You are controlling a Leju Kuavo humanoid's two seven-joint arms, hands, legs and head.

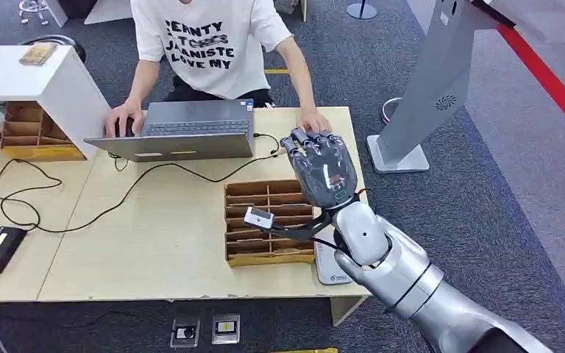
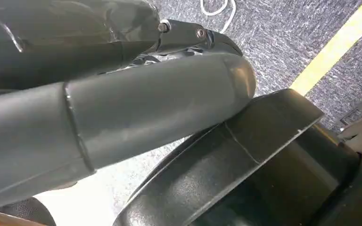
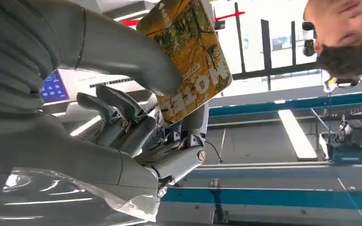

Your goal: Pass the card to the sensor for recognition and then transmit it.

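A: State the position of the card [image 3: 188, 56].

B: The card is in the right robot hand [image 1: 322, 166], raised above the far right corner of the surface [image 1: 162, 243], beside the divided cardboard tray [image 1: 268, 220]. In the right wrist view the thick thumb [image 3: 136, 52] presses one face of the card and the darker fingers [image 3: 122, 117] close behind it. The grip is a firm pinch near one end, judged to leave the printed face free for reading.

A: Orientation?

B: The long axis runs out from the thumb, away from the palm. The printed face, yellow with large lettering, is turned toward the wrist camera. Which way it faces in the room cannot be told from the head view, where the back of the hand covers it.

A: Where is the sensor?

B: Probably the flat white device on the surface to the right of the divided tray, partly under the right wrist. This is a judgement; the reader itself is only partly visible.

A: The left robot hand [image 2: 122, 117]?

B: It hangs low by the floor. Its thumb lies across the left wrist view; whether the fingers are closed cannot be told.

A: Surroundings?

B: A person [image 1: 213, 44] sits at a laptop [image 1: 191, 129] on the far side.
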